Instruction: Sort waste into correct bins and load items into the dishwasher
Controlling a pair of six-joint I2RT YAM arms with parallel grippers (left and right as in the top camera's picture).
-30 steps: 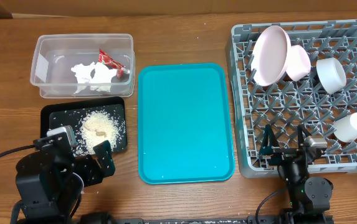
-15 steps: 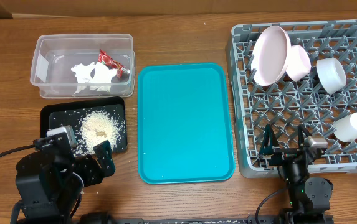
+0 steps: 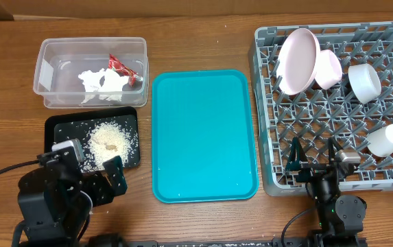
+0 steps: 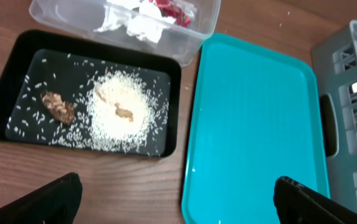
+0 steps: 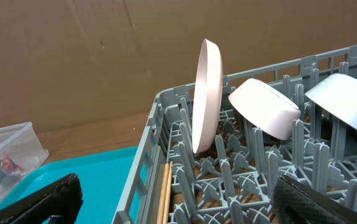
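Here, the grey dish rack (image 3: 333, 110) on the right carries the plate (image 3: 298, 60) on edge, two bowls (image 3: 328, 68), the cup (image 3: 387, 139) and the chopsticks (image 5: 164, 190), with the teal tray (image 3: 203, 134) beside it. The clear tub (image 3: 90, 48) at far left holds the red wrapper (image 3: 122, 67) and tissue (image 3: 100, 84), and the black tray (image 3: 53, 130) just in front of it holds rice (image 3: 110, 137) and a brown scrap (image 4: 58, 107). The left gripper (image 3: 90, 159) and right gripper (image 3: 314, 156) sit at the near edge, jaws spread, gripping nothing.

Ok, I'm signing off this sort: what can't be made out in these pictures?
Thin wooden chopsticks: right wrist view, cut off by the bottom edge; not discernible overhead.
Clear rectangular plastic tub: left wrist view, top edge crops its contents.
Shallow black rectangular tray: overhead, left arm covers its near corner.
Large grey plastic dish rack: overhead, right arm hides its near edge.
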